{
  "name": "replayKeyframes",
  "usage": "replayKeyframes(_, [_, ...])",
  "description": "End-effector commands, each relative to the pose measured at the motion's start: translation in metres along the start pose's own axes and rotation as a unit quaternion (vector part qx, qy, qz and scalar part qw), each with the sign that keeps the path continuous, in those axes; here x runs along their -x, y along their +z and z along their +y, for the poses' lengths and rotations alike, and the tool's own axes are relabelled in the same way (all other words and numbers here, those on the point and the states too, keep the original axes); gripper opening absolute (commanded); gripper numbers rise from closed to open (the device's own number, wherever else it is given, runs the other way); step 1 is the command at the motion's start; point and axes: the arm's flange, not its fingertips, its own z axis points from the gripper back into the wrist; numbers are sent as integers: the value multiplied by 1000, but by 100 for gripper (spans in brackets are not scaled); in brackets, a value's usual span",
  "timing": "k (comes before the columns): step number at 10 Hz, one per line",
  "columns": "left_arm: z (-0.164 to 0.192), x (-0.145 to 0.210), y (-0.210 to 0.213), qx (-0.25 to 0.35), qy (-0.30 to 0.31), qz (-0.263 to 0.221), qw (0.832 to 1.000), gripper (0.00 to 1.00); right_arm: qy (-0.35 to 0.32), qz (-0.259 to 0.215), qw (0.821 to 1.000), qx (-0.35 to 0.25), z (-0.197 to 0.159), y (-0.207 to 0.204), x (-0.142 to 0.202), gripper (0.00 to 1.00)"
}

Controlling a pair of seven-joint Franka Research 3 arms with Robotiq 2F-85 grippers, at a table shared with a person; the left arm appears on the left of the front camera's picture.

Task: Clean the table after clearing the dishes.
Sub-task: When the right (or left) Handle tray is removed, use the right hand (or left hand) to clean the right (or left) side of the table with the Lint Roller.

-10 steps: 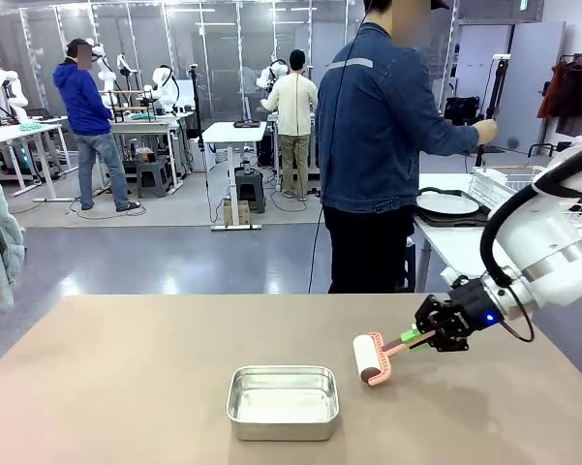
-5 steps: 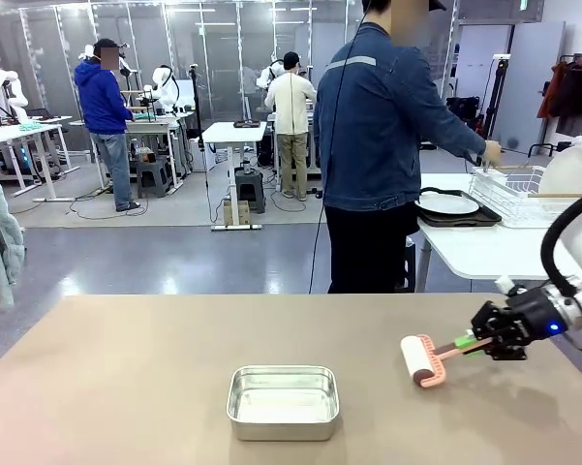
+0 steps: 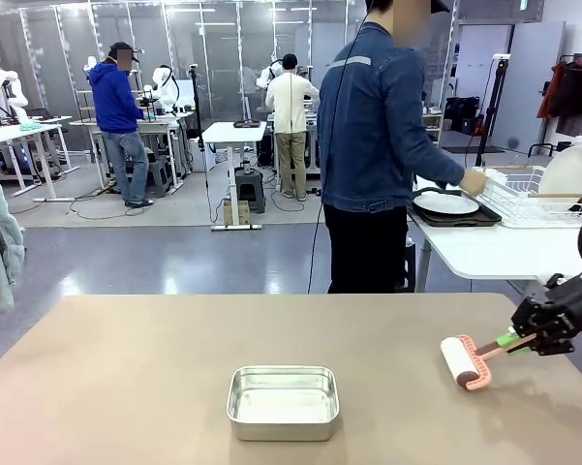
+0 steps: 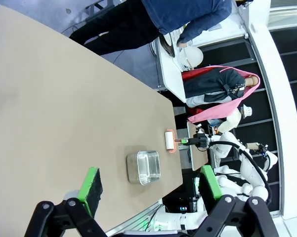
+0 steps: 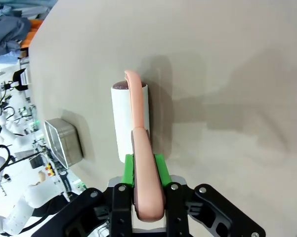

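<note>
Near the beige desk's (image 3: 126,378) right edge, the right gripper (image 3: 523,338) is clamped on a pink-handled white lint roller (image 3: 462,361). Left gripper (image 4: 148,185) hangs wide open, and a square steel pan (image 3: 283,401) sits by the near edge.

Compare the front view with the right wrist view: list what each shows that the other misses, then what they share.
Front view alone: the person at the far side, a hand at the plate on a dark tray on the white side table.

Right wrist view alone: the right tool from behind, its green pads shut on the pink handle.

Both: the lint roller on the table, the steel pan, and the right tool holding the roller.
</note>
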Motion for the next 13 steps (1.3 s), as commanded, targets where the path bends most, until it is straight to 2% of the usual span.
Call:
replayKeyframes(1, [-3,1,3,4,8,-1,1000,100,-16,19,988,150,-30,3,27,21])
replayKeyframes(4, [-3,1,3,4,8,-1,1000,100,-28,-12,980,197,1,40,40,21])
replayKeyframes(6, [-3,1,3,4,8,-1,1000,100,-19,-21,969,244,37,58,51,21])
replayKeyframes(10, [-3,1,3,4,8,-1,1000,100,1,-55,962,266,92,88,77,21])
replayKeyframes(12, [-3,1,3,4,8,-1,1000,100,4,-66,959,276,109,91,83,21])
replayKeyframes(13, [-3,1,3,4,8,-1,1000,100,16,-57,964,260,92,95,73,21])
